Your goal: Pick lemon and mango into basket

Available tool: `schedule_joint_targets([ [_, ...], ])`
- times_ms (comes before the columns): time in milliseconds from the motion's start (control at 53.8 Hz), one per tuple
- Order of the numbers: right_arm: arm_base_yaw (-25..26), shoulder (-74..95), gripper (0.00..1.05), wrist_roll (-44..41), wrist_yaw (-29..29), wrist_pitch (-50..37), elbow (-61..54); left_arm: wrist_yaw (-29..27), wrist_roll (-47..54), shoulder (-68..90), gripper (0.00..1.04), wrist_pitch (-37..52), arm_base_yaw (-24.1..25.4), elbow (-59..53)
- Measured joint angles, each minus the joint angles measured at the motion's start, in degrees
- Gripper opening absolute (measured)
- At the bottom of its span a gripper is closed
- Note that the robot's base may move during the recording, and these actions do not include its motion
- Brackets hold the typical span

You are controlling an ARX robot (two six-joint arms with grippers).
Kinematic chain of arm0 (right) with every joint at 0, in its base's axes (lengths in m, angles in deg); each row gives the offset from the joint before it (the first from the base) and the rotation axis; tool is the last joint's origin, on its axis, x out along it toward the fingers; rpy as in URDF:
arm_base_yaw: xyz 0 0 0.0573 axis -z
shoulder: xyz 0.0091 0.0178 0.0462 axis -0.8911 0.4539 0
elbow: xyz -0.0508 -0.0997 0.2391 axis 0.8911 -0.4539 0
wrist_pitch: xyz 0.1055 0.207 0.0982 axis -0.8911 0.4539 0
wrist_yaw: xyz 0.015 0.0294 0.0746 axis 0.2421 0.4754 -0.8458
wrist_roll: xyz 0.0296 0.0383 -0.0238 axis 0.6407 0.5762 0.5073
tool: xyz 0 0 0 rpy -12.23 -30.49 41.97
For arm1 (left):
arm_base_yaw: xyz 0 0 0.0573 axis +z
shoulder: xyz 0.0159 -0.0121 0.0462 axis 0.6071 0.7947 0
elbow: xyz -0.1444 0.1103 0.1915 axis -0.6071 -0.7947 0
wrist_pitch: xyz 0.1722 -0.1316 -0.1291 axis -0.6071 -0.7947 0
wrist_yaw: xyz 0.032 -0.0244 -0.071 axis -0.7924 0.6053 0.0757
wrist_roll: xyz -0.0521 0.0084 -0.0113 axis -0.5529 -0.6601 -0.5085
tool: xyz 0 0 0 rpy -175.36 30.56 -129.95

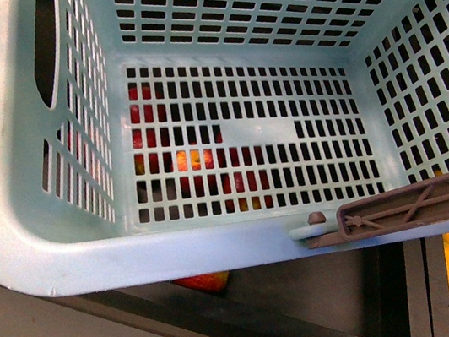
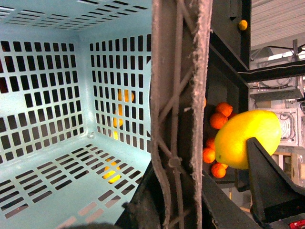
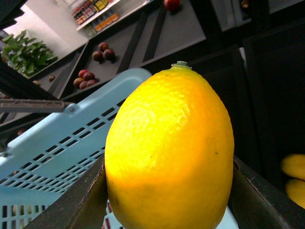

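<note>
In the front view the basket (image 1: 25, 188) is seen tilted, with red fruit (image 1: 191, 163) visible through its slotted floor. In the left wrist view the handle (image 2: 178, 95) is flanked by the left gripper (image 2: 174, 210), though whether it is clamped cannot be told. In the right wrist view the lemon (image 3: 169, 143) is pinched by the right gripper (image 3: 169, 198), outside the basket, just beside its rim.

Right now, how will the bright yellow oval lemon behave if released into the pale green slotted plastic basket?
The lemon looks firm, with pebbled skin, so the right gripper probably holds it without slipping. Rounded all over, it would likely roll across the basket floor.
</note>
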Motion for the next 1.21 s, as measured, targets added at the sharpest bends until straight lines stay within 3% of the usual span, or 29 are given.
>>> schedule_joint_targets([
  [297, -13.25, 3.1, 0.6, 3.72, 7.87, -2.4, -2.38, 0.11, -0.02, 0.0, 0.07, 0.0, 0.0, 0.0],
  [446, -14.75, 5.2, 0.86, 3.76, 9.99, -2.12, -2.84, 0.04, -0.02, 0.0, 0.07, 0.0, 0.0, 0.0],
  [521, -13.6, 4.7, 0.97, 4.22, 9.99, -1.38, -2.69, -0.07, 0.0, 0.0, 0.07, 0.0, 0.0, 0.0],
  [669, -8.81, 1.75, 0.96, 3.61, 8.46, 2.47, -2.1, -0.04, 0.2, 0.02, 0.07, -0.02, 0.0, 0.0],
  [762, -3.34, -1.66, 0.96, 1.4, 6.49, 6.25, -2.01, -0.22, 0.09, 0.02, 0.07, -0.02, 0.0, 0.0],
  [855, 5.77, -6.6, 0.96, -1.99, 4.66, 10.88, -1.79, -0.2, 0.17, 0.02, 0.07, 0.0, 0.0, 0.0],
  [985, 14.16, -9.62, 0.96, -4.35, 5.53, 13.05, -1.77, -0.11, 0.17, 0.02, 0.07, -0.02, 0.0, 0.0],
  [1041, 15.28, -10.1, 0.91, -7.04, 3.08, 8.35, -3.26, -0.04, 0.13, 0.02, 0.07, 0.0, 0.0, 0.0],
  [1078, 14.91, -10.84, 0.85, -11.8, 1.38, 0.68, -6.21, -0.07, 0.13, 0.02, 0.07, 0.0, 0.0, 0.0],
  [1208, 11.52, -15.04, 0.64, -21.05, 2.91, -11.58, -14.73, 0.2, 0.07, 0.02, 0.07, 0.0, -0.13, 0.0],
])
